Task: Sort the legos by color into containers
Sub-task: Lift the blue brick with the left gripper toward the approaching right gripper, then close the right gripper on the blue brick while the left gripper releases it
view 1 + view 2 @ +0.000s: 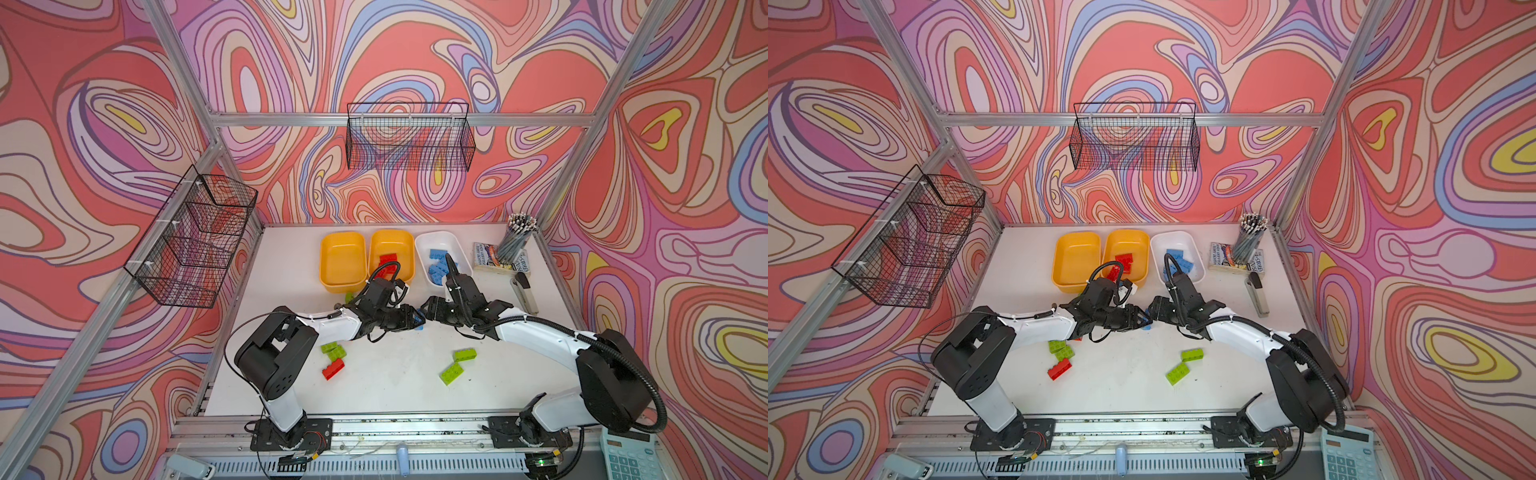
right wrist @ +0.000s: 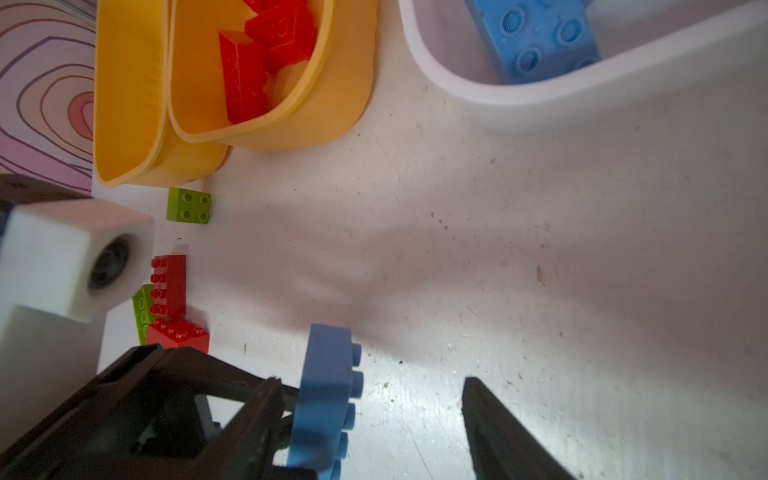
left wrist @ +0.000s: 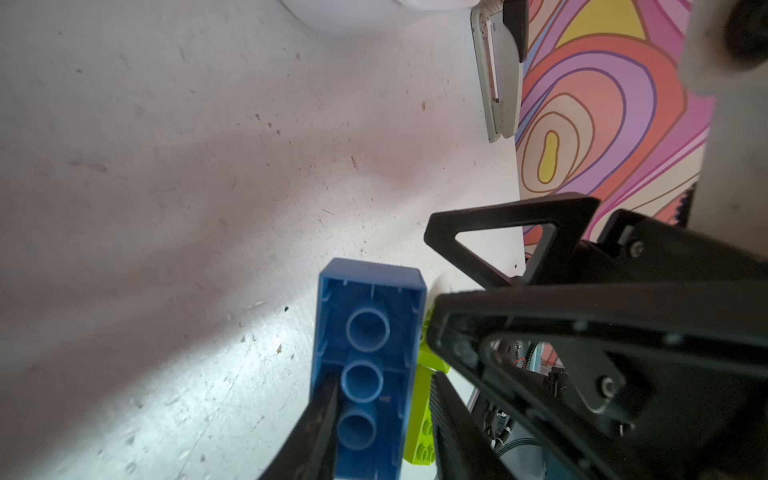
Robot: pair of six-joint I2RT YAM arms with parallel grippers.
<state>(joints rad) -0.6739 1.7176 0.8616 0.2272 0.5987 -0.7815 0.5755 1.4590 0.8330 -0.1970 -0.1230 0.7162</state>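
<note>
Above the middle of the table my left gripper is shut on a blue lego, seen hollow side up in the left wrist view. My right gripper faces it, open. The lego stands between its jaws, close to one finger and well apart from the other. At the back stand three containers: an empty yellow one, a yellow one with red legos and a white one with blue legos. Green legos and red legos lie loose.
A stapler, a cup of pencils and a book sit at the back right. A calculator lies off the front right corner. Black wire baskets hang on the back wall and left wall.
</note>
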